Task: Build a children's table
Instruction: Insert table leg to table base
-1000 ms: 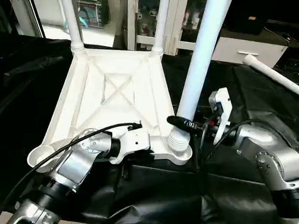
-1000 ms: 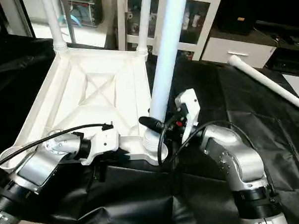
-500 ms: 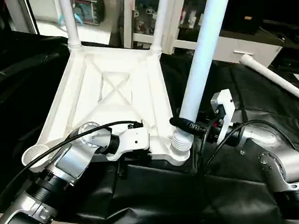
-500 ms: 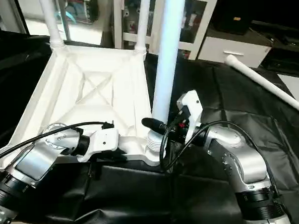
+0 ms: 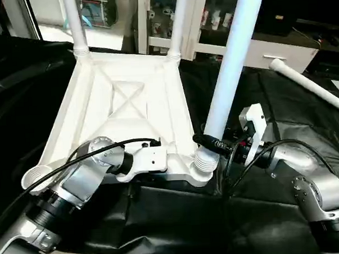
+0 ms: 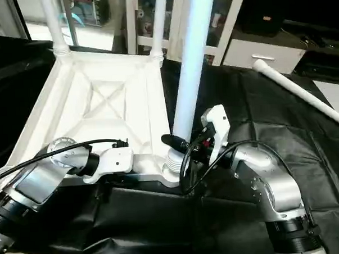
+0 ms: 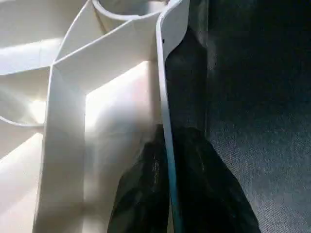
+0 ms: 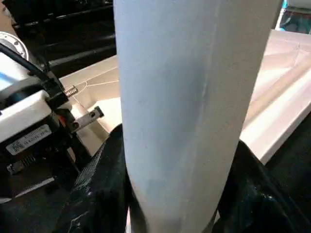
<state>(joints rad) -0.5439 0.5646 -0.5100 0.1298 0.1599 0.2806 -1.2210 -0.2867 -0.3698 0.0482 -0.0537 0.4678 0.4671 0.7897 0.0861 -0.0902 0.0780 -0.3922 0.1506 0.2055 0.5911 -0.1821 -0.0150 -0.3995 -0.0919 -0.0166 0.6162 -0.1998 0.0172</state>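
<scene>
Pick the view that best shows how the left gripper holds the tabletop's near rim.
Left wrist view: the left gripper has a black finger on each side of the white plastic tabletop rim. Both eye views show its white wrist housing there, fingers hidden.

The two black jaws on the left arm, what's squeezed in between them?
The thin white side wall of the tabletop runs between the left gripper's fingers, one each side, as the left wrist view shows. The black cloth lies just beyond.
</scene>
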